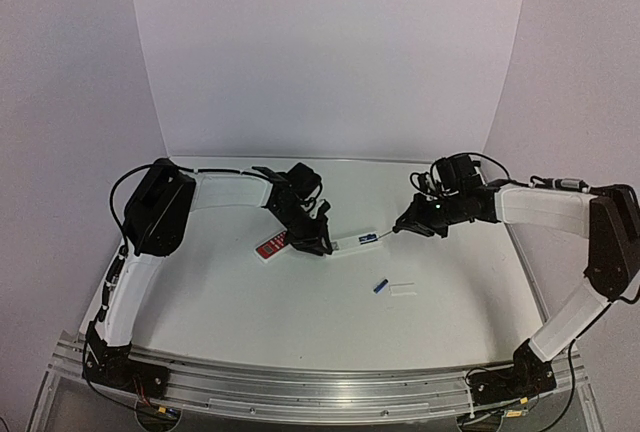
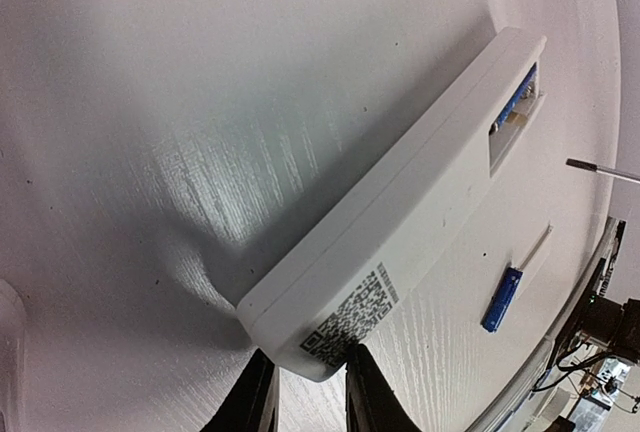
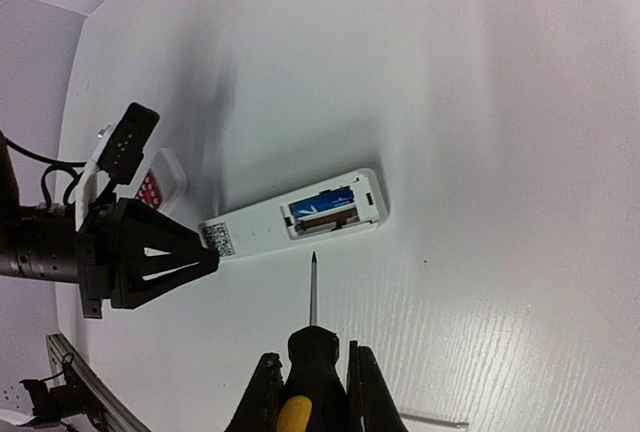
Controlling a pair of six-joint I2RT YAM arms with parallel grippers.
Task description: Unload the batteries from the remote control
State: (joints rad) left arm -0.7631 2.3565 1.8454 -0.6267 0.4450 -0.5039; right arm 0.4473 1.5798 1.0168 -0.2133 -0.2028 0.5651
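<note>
Pinning the long white plastic remote (image 3: pixel 290 220) steady, left gripper (image 2: pixel 308 382) clamps its end; right gripper (image 3: pixel 312 377) grips black-handled screwdriver (image 3: pixel 313 297), poised to pry blue cylindrical battery (image 3: pixel 322 201).

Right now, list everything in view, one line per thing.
table: one, white, under everything.
remote control: one, white, mid-table, back up, battery bay open.
batteries: two, blue; one in the bay, one loose on the table.
cover piece: one, white, flat beside the loose battery.
red-faced remote: one, red and white, beside the remote control's gripped end.
screwdriver: one, black and yellow handle, tip aimed at the bay, short of it.
left hand: one, black, shut on the remote control's end.
right hand: one, black, shut on the screwdriver.
</note>
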